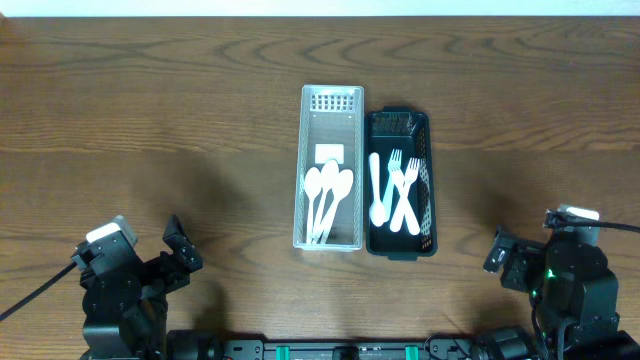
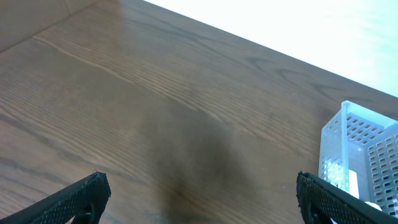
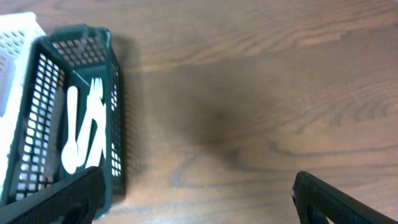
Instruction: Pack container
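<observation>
1. Left pincer (image 1: 180, 252): black, two blocky fingers with a grainy, matte surface. Released, jaws spread wide, nothing between them. It stands over bare wood, well to the left of the white basket (image 1: 332, 100) and nearer the robot.

2. Right pincer (image 1: 497, 255): same make and finish. Also released and empty, jaws wide apart. It is well to the right of the white basket, beyond the dark basket (image 1: 398, 122), on the robot's side.

3. White basket: long, narrow rectangle of translucent white plastic, with straight walls and a grid of small perforations at its far end. It lies lengthwise at the middle of the counter (image 1: 150, 120).

4. White spoons (image 1: 325, 195): smooth plastic, clustered inside the white basket. The oval bowls point to its far end and the handles converge toward its near end. A small white rectangle (image 1: 329, 152) lies just beyond the bowls; whether it is a card or a label cannot be told.

5. Dark basket: open lattice plastic, rectangular with rounded corners. It lies parallel to the white basket, against its right long side. It holds one white spoon (image 1: 377, 190) and two white forks (image 1: 405, 190), tines toward the far end, with their handles overlapping.

6. Counter: dark brown wood with pronounced wavy grain and a flat, low-sheen surface.
</observation>
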Robot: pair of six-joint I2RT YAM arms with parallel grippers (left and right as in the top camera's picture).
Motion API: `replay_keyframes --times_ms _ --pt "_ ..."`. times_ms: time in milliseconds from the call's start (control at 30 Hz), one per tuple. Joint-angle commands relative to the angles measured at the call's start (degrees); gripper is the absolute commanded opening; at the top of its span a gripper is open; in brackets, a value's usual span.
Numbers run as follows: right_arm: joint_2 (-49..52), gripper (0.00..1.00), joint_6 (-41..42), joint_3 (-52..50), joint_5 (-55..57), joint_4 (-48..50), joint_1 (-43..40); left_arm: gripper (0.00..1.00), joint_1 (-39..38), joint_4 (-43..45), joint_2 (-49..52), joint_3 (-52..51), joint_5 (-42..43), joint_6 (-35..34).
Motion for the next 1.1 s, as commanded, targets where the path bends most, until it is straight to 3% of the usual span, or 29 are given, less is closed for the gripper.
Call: replay_keyframes --times_ms 0,233,433,833,1067 --pt "-2.27 0.99 -1.44 -3.02 -1.68 4.02 -0.81 0.98 -0.17 -0.02 -0.15 -0.33 0.17 0.35" --pt "-14.53 0.99 -6.91 -20.74 -9.92 27.82 -4.00 0.98 -0.17 -0.02 -0.15 -0.33 0.17 0.35" --pt "-21.40 0.99 -7.96 -29.75 -10.23 35.52 -4.26 0.98 -0.17 -0.02 -0.15 -0.33 0.17 0.35" --pt "-26.84 0.99 -25.27 -40.52 -10.03 52.13 -4.37 0.98 -0.17 -0.02 -0.15 -0.33 0.17 0.35" --pt "-28.26 0.99 -24.85 -46.95 -10.25 56.22 -4.44 0.98 -0.17 -0.02 -0.15 -0.33 0.17 0.35"
